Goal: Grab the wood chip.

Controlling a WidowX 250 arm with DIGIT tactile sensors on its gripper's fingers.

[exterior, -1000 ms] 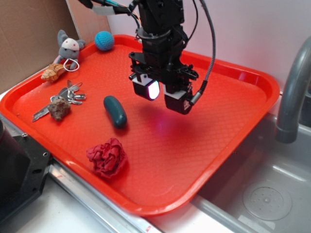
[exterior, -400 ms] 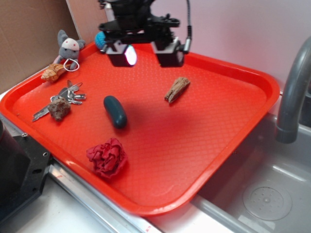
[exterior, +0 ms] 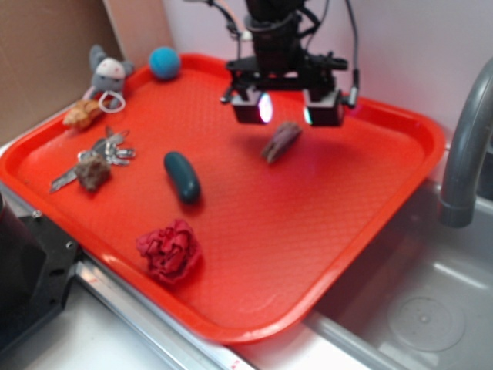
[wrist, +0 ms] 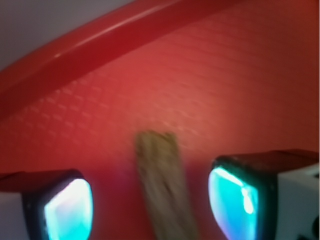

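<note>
With the claw (exterior: 286, 109) spread wide just above the wood chip (exterior: 281, 142), which lies on the red tray (exterior: 385, 200) right of the teal oval (exterior: 182, 176), lower straight down, straddle its narrow width, then pinch

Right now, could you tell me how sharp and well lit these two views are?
Wrist view: motion-blurred, wood chip smeared, finger pads glowing cyan, tray rim soft. Exterior view: soft, slight blur all over, even lighting, soft shadows under the teal oval.
</note>
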